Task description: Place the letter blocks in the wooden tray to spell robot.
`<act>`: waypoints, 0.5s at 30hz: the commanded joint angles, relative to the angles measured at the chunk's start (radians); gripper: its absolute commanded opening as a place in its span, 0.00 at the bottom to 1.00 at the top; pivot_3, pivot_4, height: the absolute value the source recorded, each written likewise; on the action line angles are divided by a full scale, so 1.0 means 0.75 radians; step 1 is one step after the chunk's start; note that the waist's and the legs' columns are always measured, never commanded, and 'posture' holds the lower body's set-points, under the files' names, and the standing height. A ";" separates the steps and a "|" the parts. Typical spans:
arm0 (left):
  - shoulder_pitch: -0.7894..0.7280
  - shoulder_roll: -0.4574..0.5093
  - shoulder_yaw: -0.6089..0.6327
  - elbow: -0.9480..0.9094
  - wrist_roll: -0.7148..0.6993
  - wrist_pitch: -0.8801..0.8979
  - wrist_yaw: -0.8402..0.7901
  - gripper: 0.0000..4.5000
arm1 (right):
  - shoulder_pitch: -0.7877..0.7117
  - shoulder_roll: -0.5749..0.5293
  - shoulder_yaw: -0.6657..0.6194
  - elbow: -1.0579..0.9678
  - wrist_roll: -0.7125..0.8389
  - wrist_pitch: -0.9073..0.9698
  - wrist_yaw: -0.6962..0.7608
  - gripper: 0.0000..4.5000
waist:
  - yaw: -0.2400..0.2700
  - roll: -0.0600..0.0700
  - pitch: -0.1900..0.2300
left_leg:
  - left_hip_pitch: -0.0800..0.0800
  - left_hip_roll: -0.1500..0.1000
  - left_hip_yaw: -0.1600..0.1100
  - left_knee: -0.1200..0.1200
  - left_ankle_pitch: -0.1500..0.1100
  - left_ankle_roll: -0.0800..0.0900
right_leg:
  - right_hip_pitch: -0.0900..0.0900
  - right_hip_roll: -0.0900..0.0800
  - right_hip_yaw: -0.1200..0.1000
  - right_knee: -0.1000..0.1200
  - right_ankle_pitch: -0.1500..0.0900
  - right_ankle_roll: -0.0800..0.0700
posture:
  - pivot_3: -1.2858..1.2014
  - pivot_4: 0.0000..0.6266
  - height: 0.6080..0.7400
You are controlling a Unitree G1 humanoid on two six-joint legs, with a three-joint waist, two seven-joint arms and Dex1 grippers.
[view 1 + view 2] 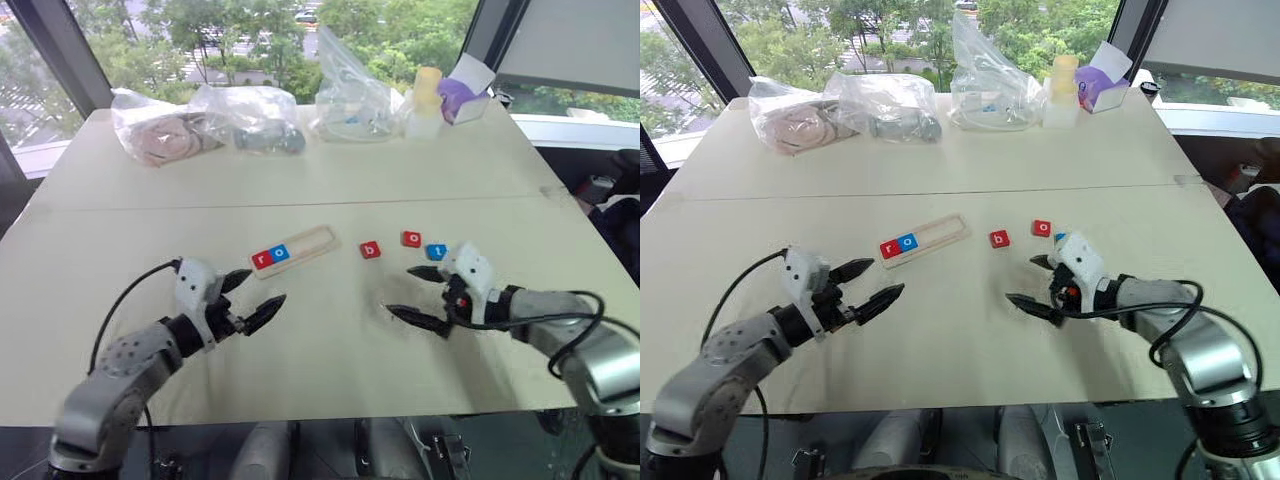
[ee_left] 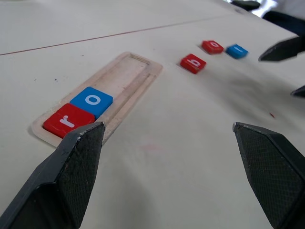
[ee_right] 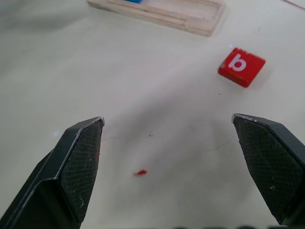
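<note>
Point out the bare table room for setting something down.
Free: the wide strip between the bags along the far edge and the wooden tray; also the patch between both open end effectors. Crowded: around the loose b, o and blue block.

The bench (image 1: 330,180) is plain cream-white. On it the wooden tray (image 1: 312,241) is pale, light wood; at the end nearest the left end effector (image 1: 252,297) it holds a red r block (image 1: 262,259) and a blue o block (image 1: 280,253), both with white letters. Ahead of the right end effector (image 1: 417,295), whose fingers are black like the left one's, lie a red b block (image 1: 370,250) and a red o block (image 1: 411,238), white-lettered, and just beside its upper finger a blue block (image 1: 436,251) with a white letter. A tiny red speck (image 3: 140,172) marks the bench between the right fingers.
</note>
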 commanded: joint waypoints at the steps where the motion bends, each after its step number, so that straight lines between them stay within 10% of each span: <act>1: 0.004 0.018 -0.004 -0.048 -0.025 -0.020 -0.039 1.00 | -0.027 -0.002 -0.005 -0.076 0.055 0.016 0.017 0.99 | 0.000 0.000 0.000 | 0.000 0.000 0.000 0.000 0.000 0.000 | 0.000 -0.001 0.000 0.000 0.000 0.000 | 0.52 0.24 1.00; 15: -0.067 0.043 -0.014 0.023 0.003 -0.038 -0.062 1.00 | -0.100 0.050 0.009 -0.069 0.054 0.011 -0.045 0.99 | 0.001 0.000 0.001 | 0.000 0.000 0.000 0.000 0.000 0.000 | 0.000 -0.001 0.001 0.000 0.000 0.000 | 0.52 0.24 1.00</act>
